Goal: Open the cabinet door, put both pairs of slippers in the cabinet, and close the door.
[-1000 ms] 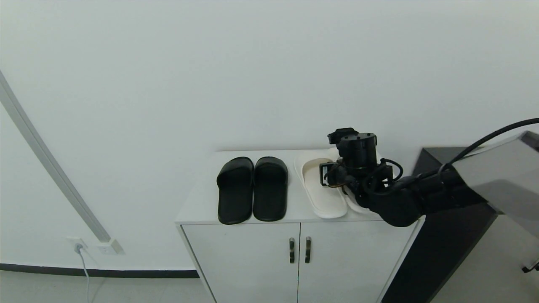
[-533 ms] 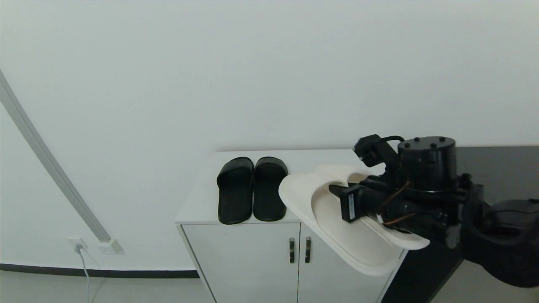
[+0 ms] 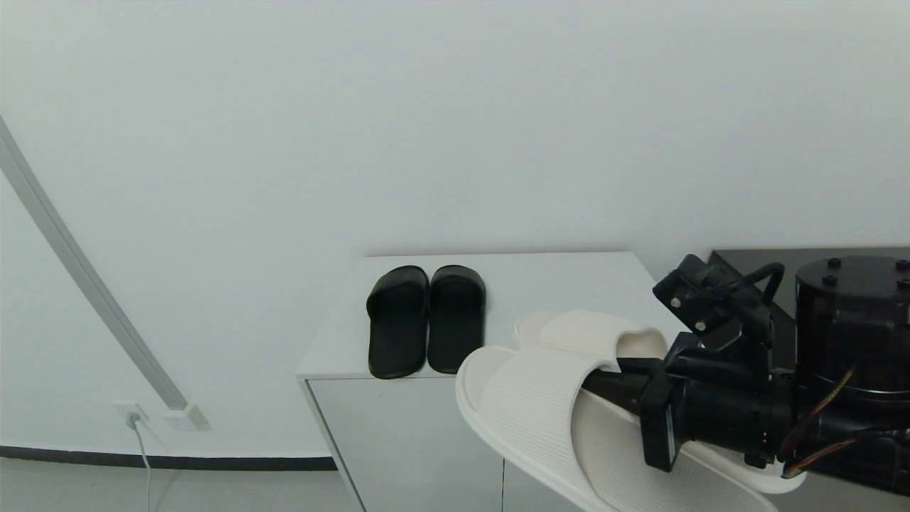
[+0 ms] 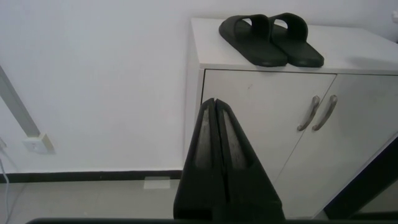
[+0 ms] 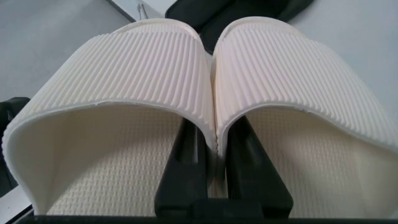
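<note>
In the lower right of the head view the right end effector [image 3: 604, 380] holds the white slippers [image 3: 540, 384] in the air, in front of the cabinet [image 3: 398, 441] and clear of its top. The right wrist view shows how: the right end effector [image 5: 216, 168] reaches under both ribbed straps and pinches the two inner strap walls together, so the white slippers [image 5: 143, 81] hang from one narrow clamp with their soles sloping down toward the bottom edge of the head view. The black slippers [image 3: 426, 320] sit side by side on the cabinet top, just behind its front edge, in the middle of the frame. In the left wrist view the left end effector [image 4: 216, 155] is pressed closed on nothing, low in the frame, with the black slippers [image 4: 270, 40] at the top and the paired door handles [image 4: 317, 113] at the right; both doors look closed. The main risk, as I judge it, is that soft straps held by so small a bite could let one slipper slide out during a swing. The long soles could also strike a door or the cabinet edge. The handles stand close together, so a badly aimed left grasp may catch both or miss.
</note>
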`<state>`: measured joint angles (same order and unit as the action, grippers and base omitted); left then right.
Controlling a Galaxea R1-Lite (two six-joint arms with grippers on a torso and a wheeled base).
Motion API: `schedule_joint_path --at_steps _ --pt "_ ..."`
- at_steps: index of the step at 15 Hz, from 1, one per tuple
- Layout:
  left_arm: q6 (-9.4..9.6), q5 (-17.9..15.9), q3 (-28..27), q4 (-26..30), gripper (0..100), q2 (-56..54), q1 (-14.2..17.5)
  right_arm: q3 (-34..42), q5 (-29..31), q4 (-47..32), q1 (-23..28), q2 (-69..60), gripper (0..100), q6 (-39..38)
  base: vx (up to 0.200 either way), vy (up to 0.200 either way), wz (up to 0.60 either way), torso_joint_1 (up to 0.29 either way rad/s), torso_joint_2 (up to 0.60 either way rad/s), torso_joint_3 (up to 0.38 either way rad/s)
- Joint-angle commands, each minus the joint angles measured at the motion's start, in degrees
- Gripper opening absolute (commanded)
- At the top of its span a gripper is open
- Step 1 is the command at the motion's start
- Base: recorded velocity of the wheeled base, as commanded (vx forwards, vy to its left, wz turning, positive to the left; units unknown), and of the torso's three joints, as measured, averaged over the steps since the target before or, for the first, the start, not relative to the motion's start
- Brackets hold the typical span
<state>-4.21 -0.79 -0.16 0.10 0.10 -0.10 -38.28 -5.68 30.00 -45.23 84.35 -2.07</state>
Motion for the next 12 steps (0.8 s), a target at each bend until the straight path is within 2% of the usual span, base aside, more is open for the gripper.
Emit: schedule_joint_path --at_steps 1,3,6,12 --pt "-0.01 0.0 0.0 0.0 0 0.0 0.0 0.4 0.1 0.1 -0.2 -0.4 0 0.0 0.000 0.000 0.00 0.000 0.00 0.000" --pt "-0.01 0.0 0.0 0.0 0 0.0 0.0 0.6 0.0 0.1 -0.2 -0.4 0 -0.1 0.000 0.000 0.00 0.000 0.00 0.000" --pt "-0.01 0.0 0.0 0.0 0 0.0 0.0 0.9 0.1 0.0 -0.3 -0.1 0 0.0 -0.200 0.000 0.00 0.014 0.01 -0.004" --pt "-0.01 0.0 0.0 0.0 0 0.0 0.0 2.8 0.1 0.1 -0.5 -0.5 0 0.2 0.000 0.000 0.00 0.000 0.00 0.000"
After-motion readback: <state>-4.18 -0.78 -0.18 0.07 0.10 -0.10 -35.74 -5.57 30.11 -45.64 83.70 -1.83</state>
